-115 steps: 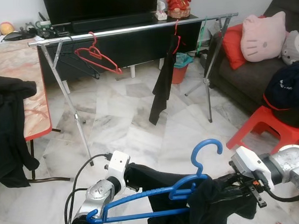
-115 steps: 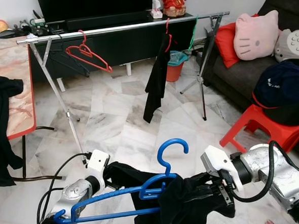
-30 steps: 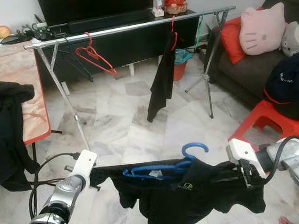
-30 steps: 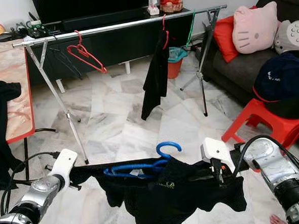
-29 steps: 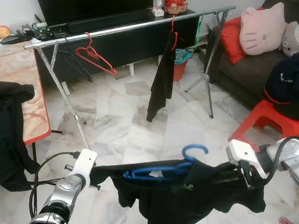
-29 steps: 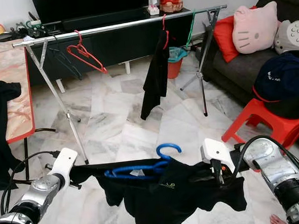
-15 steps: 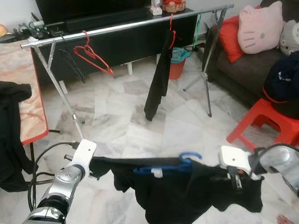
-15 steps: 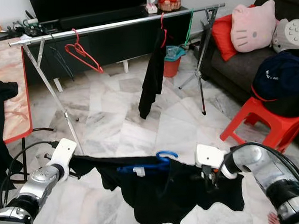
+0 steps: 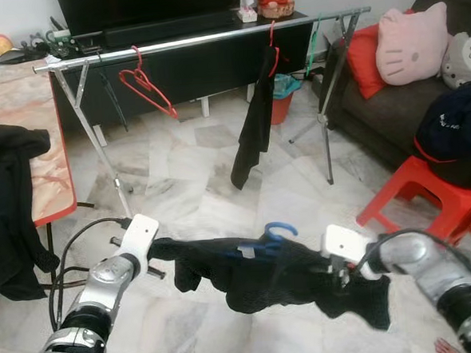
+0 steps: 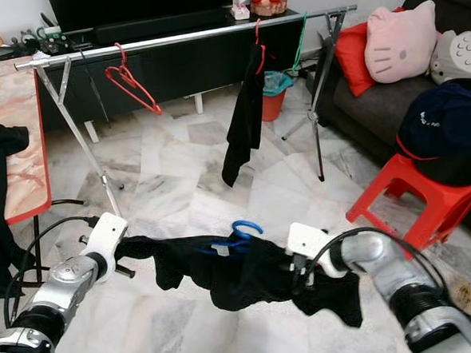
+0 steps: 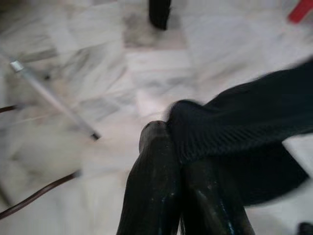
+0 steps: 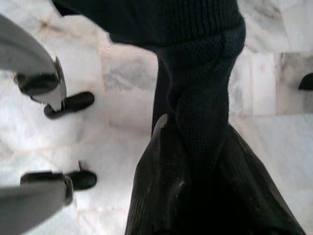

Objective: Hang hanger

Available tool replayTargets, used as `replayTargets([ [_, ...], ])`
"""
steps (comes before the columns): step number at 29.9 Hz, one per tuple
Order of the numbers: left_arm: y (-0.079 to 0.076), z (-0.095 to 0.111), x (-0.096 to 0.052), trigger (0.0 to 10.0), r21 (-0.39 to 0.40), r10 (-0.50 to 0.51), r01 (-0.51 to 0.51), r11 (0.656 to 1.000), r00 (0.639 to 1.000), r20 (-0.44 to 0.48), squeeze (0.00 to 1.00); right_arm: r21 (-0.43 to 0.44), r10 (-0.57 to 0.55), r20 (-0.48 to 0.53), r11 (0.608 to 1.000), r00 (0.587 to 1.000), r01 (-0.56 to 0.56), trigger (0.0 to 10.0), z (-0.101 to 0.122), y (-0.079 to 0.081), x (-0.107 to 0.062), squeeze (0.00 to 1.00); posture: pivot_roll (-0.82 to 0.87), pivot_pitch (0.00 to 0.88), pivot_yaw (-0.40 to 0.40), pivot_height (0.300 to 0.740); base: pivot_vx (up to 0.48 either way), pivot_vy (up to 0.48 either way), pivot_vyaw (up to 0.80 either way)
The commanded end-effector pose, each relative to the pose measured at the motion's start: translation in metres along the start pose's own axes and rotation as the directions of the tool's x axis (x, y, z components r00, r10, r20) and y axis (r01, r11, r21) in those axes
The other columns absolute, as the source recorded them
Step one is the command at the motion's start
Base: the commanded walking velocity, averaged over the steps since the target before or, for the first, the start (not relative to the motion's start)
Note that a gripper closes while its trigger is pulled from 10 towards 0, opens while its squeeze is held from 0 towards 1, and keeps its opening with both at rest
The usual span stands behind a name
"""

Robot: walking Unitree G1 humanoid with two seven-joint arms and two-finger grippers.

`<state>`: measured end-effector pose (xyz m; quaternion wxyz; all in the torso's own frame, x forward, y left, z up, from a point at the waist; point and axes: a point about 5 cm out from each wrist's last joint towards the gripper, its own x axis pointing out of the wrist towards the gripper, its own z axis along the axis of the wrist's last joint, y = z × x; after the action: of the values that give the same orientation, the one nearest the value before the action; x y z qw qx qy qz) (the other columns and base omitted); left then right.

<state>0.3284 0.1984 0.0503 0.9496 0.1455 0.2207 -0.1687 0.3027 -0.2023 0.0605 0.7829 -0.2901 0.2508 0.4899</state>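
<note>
Hanger point(image 9: 265, 240), blue, sits inside the black garment point(image 9: 281, 274) that I hold stretched between my two grippers, low over the marble floor point(image 9: 196, 187); only its hook and a bit of its bar poke out. My left gripper point(image 11: 183, 147) is pinched on the garment's left end, and my right gripper point(image 12: 195, 132) is clamped on its right end. Farther off stands the metal clothes rack point(image 9: 211, 39), carrying a red hanger point(image 9: 146, 86) and a dark hanging cloth point(image 9: 256, 127).

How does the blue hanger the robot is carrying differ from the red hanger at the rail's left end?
The blue hanger carries a black garment stretched between both grippers; the red hanger is bare. The blue one is off the rail; the red one hangs on it, tilted. Both have open hooks.
</note>
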Motion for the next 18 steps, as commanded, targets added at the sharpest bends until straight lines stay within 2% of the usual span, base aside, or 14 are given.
replayTargets([
  [1,0.002,0.003,-0.001,10.0,-0.016,-0.007,0.008,1.000,1.000,0.025,0.00,0.008,-0.039,0.007,0.999,0.999,0.039,10.0,0.001,-0.005,-0.002,0.00,-0.01,0.000,-0.058,0.740,0.000,0.000,0.00],
  [5,-0.007,0.008,-0.001,10.0,-0.033,-0.078,0.081,0.996,0.995,0.068,0.00,0.016,-0.122,-0.018,0.992,0.992,0.122,10.0,0.002,-0.006,0.008,0.00,-0.01,0.000,-0.066,0.740,0.000,0.000,0.00],
  [6,-0.015,0.007,-0.003,10.0,-0.014,-0.143,0.145,0.989,0.987,0.072,0.00,0.054,-0.216,0.013,0.975,0.976,0.215,10.0,0.008,-0.011,0.013,0.00,-0.01,0.000,-0.066,0.740,0.000,0.000,0.00],
  [7,-0.019,0.006,-0.004,10.0,-0.011,-0.171,0.173,0.985,0.983,0.072,0.00,0.067,-0.256,0.031,0.965,0.966,0.253,10.0,0.012,-0.014,0.015,0.00,-0.01,0.000,-0.066,0.740,0.000,0.000,0.00],
  [9,-0.023,0.004,-0.005,10.0,-0.005,-0.208,0.209,0.978,0.975,0.076,0.00,0.069,-0.309,0.047,0.950,0.950,0.305,10.0,0.018,-0.017,0.017,0.00,-0.02,0.000,-0.061,0.740,0.000,0.000,0.00],
  [12,-0.028,0.006,-0.007,10.0,-0.009,-0.235,0.237,0.971,0.967,0.100,0.00,0.095,-0.382,0.005,0.920,0.924,0.380,10.0,0.019,-0.020,0.024,0.00,-0.02,0.000,-0.058,0.740,0.000,0.000,0.00],
  [14,-0.031,0.009,-0.007,10.0,-0.009,-0.248,0.250,0.968,0.962,0.115,0.00,0.103,-0.398,-0.010,0.912,0.917,0.397,10.0,0.020,-0.015,0.033,0.00,0.00,0.000,-0.057,0.740,0.000,0.000,0.00],
  [15,-0.035,0.012,-0.007,10.0,0.003,-0.271,0.273,0.962,0.954,0.128,0.00,0.124,-0.401,0.009,0.910,0.916,0.397,10.0,0.025,-0.009,0.043,0.00,0.00,0.000,-0.057,0.740,0.000,0.000,0.00],
  [18,-0.036,0.017,-0.009,10.0,0.021,-0.270,0.270,0.963,0.949,0.166,0.00,0.177,-0.398,0.004,0.903,0.917,0.391,10.0,0.028,-0.001,0.055,0.00,0.00,0.000,-0.057,0.740,0.000,0.000,0.00],
])
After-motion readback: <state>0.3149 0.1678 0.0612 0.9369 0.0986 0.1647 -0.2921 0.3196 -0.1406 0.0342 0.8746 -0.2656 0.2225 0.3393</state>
